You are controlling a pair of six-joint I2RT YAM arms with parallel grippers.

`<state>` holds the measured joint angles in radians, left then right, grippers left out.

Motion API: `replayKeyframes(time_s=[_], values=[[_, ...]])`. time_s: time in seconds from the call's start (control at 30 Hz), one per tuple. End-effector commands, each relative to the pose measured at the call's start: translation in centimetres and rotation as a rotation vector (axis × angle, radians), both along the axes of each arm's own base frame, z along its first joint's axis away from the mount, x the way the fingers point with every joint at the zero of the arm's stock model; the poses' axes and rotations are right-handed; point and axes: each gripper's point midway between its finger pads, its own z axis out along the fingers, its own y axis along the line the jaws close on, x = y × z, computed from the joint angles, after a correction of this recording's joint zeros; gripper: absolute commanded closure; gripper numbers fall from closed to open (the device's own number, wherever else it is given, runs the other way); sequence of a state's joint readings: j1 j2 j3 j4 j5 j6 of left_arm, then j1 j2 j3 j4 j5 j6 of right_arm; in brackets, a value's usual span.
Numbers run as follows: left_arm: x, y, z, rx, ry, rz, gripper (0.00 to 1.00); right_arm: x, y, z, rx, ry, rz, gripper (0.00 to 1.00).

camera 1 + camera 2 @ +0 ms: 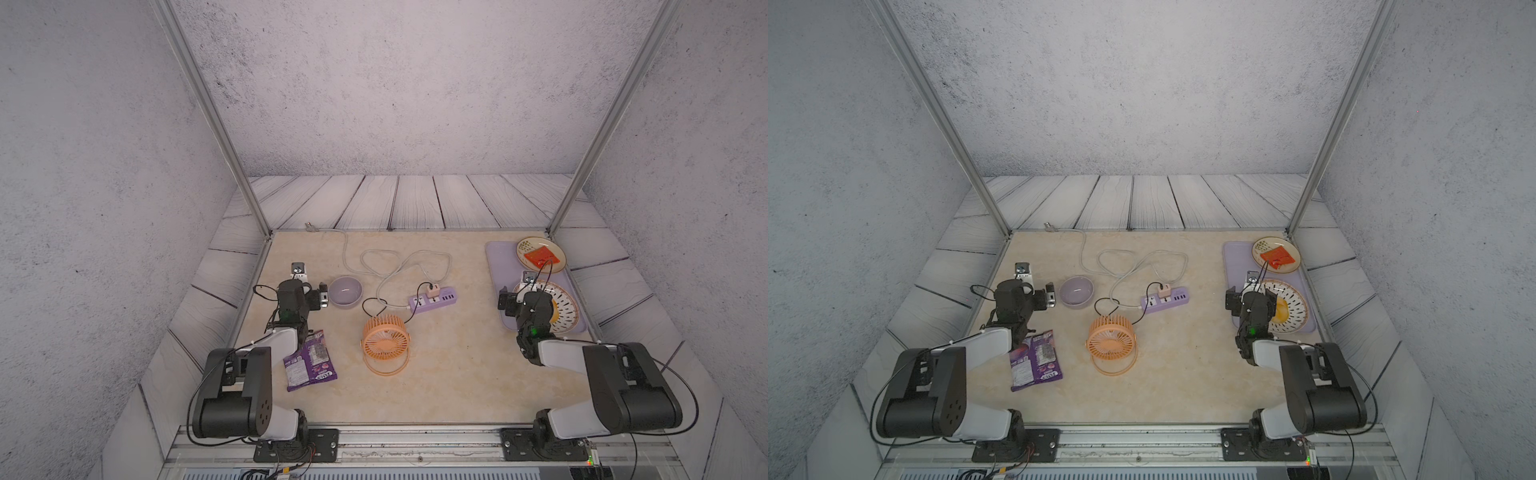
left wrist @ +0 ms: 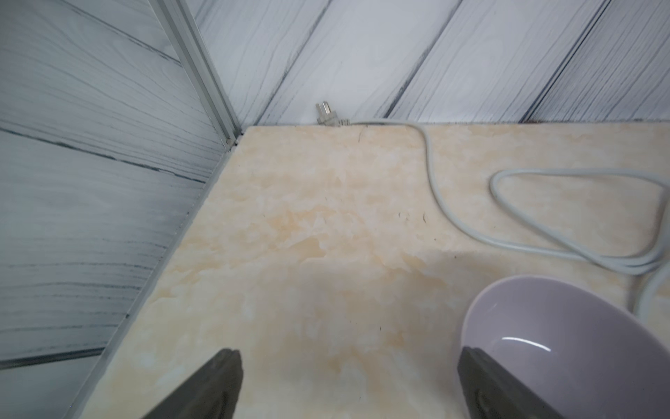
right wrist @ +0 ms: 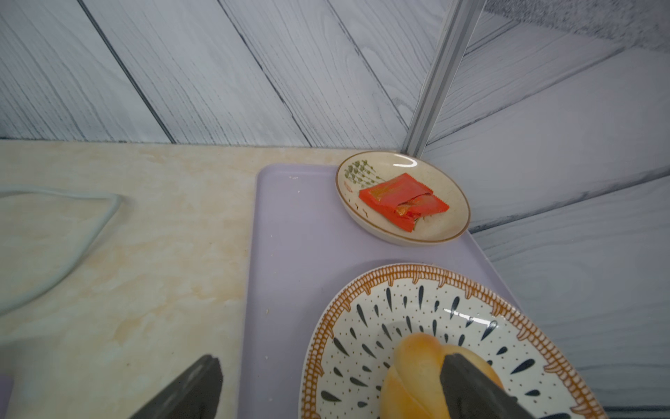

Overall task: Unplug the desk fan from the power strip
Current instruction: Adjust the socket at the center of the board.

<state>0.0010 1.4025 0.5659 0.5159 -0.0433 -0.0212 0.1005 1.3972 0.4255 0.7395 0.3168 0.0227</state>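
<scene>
much bare table (image 1: 436, 374) between desk fan (image 1: 384, 338) and front edge.

1. desk fan (image 1: 384, 338): orange, slatted grille; cord (image 1: 364, 306) blk; plug (image 1: 432, 290) pale pink.
2. power strip (image 1: 432, 300): lilac w/ white socket faces; cable (image 2: 433, 174) whitish-grey.
3. bowl (image 1: 345, 291) & tray (image 3: 297, 235): both plain lilac.
4. sm. plate (image 3: 435, 225): cream, brown rim, green sprig motif; packet (image 3: 398, 199) on it red-orange.
5. lg. plate (image 3: 362, 326): white w/ blk teardrops + dots, orange-brown hatched rim band; bun (image 3: 413, 362) golden-yellow.
6. snack bag (image 1: 309, 361): purple, some white print.
7. tabletop (image 1: 436, 374): beige, marbled; walls (image 1: 415, 199) pale grey wood-grain planks.
</scene>
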Motion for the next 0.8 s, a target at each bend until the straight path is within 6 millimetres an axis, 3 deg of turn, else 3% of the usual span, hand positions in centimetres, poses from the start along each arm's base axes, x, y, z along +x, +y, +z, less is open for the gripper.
replayKeyframes(time_s=[0.0, 0.17, 0.27, 0.37, 0.5, 0.67, 0.77], values=[[-0.3, 0.5, 1.5, -0.020, 0.002, 0.029, 0.00, 0.1, -0.2, 3.7, 0.043, -0.040, -0.022, 0.01], [0.0, 2.3, 5.8, -0.336, -0.139, 0.260, 0.00, 0.9, 1.4, 9.6, 0.149, -0.068, 0.043, 0.01], [0.3, 1.9, 6.9, -0.527, -0.109, 0.298, 0.00, 0.9, 2.6, 12.3, 0.257, -0.050, 0.084, 0.01], [1.2, -0.5, 8.7, -0.665, -0.123, 0.166, 0.00, -0.4, 2.4, 12.8, 0.444, 0.013, -0.011, 0.01], [1.9, -4.0, 12.3, -0.719, -0.145, -0.053, 0.00, -0.4, 6.0, 14.0, 0.564, 0.042, 0.172, 0.01], [2.0, -10.1, 14.4, -0.637, -0.016, -0.301, 0.06, -1.1, 10.3, 12.7, 0.649, 0.287, 0.360, 0.01], [1.9, -13.7, 14.1, -0.578, 0.068, -0.414, 0.09, -2.0, 11.3, 11.2, 0.695, 0.364, 0.388, 0.04]])
